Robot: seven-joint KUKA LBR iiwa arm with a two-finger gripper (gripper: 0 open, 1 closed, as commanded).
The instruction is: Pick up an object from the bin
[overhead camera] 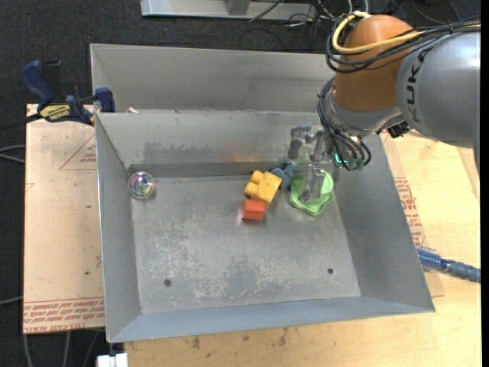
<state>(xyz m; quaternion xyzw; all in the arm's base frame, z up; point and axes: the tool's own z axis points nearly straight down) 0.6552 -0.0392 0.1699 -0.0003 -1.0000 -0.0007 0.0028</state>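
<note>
Directly beneath gripper [313, 182], at far right of bin [229, 281]: pale green lump [304, 202]; yellow block [264, 185] just left. Cannot tell whether pincer clenched or released.

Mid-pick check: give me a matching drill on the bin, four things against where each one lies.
Things:
1. shiny ball
2. yellow block
3. red block
4. green object

Places:
a. beneath the gripper
b. far left, alone
c. just left of the green object
d. just in front of the yellow block

Pairs: 1-b, 2-c, 3-d, 4-a
</note>
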